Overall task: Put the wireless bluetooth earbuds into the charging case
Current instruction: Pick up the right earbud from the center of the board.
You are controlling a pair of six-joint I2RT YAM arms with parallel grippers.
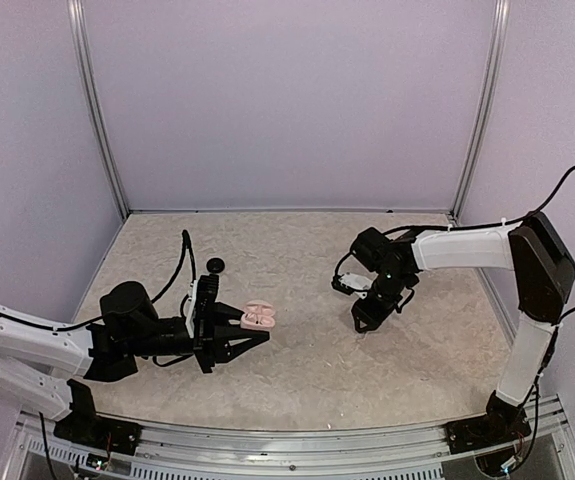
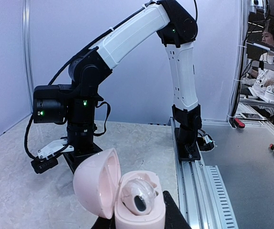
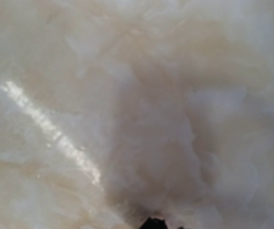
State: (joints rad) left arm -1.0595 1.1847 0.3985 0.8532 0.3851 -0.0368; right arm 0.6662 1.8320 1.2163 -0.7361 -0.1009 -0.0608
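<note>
1. Charging case (image 2: 123, 215): pink, lid open, clamped between the left gripper's (image 1: 252, 328) fingers; 1 pale earbud (image 2: 139, 196) seated inside.
2. Right gripper (image 1: 365, 318): well ahead of the case, tip down close over the table (image 1: 307, 385) (jaw width cannot be told).
3. Small black round object (image 1: 214, 265): off the left gripper's left flank, apart.

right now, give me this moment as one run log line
left hand: grips open pale pink egg-shaped plastic case | case: one pale earbud seated | right hand: low over speckled beige table, grip unclear
</note>
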